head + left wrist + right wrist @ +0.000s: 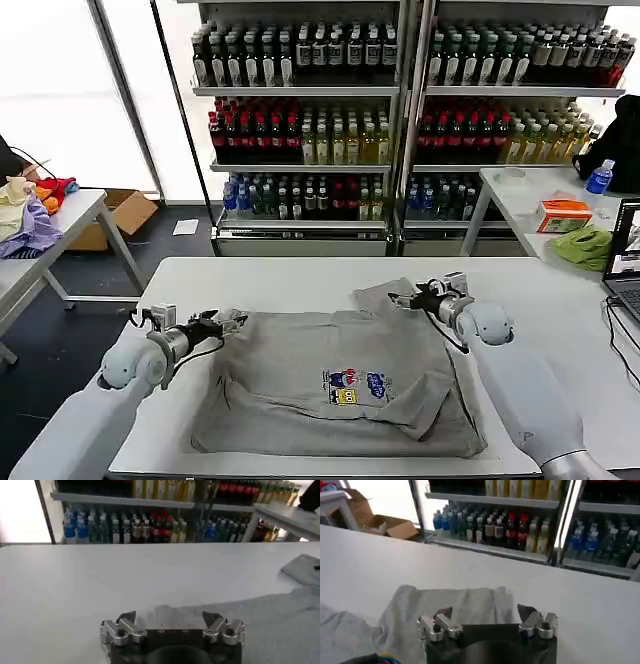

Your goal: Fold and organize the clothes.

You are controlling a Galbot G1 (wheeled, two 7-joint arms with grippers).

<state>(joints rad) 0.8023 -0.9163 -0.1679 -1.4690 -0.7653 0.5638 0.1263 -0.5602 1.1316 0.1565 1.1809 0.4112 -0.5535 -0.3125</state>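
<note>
Head view: your grey shirt (340,385) lies spread on the white table (300,275), left gripper (236,320) at its left edge, right gripper (404,297) over its far sleeve. Left wrist view: jaws parted, empty. Right wrist view: jaws parted above cloth.

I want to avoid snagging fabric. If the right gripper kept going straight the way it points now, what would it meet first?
Probably the grey shirt: the open right gripper points across its bunched sleeve edge, with bare white table beyond. Its height above the cloth is unclear.
</note>
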